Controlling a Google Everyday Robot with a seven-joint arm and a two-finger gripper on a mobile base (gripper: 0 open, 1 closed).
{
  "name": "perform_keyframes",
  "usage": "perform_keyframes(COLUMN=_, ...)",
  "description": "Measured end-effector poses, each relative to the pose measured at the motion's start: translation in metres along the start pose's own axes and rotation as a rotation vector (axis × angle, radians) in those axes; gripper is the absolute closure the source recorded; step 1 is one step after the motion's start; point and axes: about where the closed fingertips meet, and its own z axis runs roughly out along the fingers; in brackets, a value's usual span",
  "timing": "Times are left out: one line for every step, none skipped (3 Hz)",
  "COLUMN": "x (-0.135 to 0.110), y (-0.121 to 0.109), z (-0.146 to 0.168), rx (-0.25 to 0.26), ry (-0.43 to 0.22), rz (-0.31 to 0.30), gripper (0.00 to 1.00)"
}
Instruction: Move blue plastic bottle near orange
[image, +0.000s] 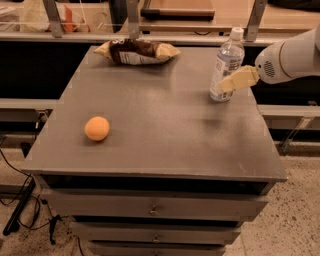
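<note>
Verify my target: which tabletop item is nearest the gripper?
The blue plastic bottle, upright at far right, gripper beside it; the orange and snack bag lie farther off.

Gripper (225, 84) at blue plastic bottle (228, 57), back right; orange (97, 128) front left.
</note>
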Motion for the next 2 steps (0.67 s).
perform_keyframes(x=-0.0081, y=0.0039, z=0.0134, rx=-0.012, ry=-0.036, rz=0.046, gripper=0.00)
perform_keyframes(x=-0.0149, y=0.0062, z=0.0215, rx=-0.020, ry=-0.059, rz=0.069, gripper=0.00)
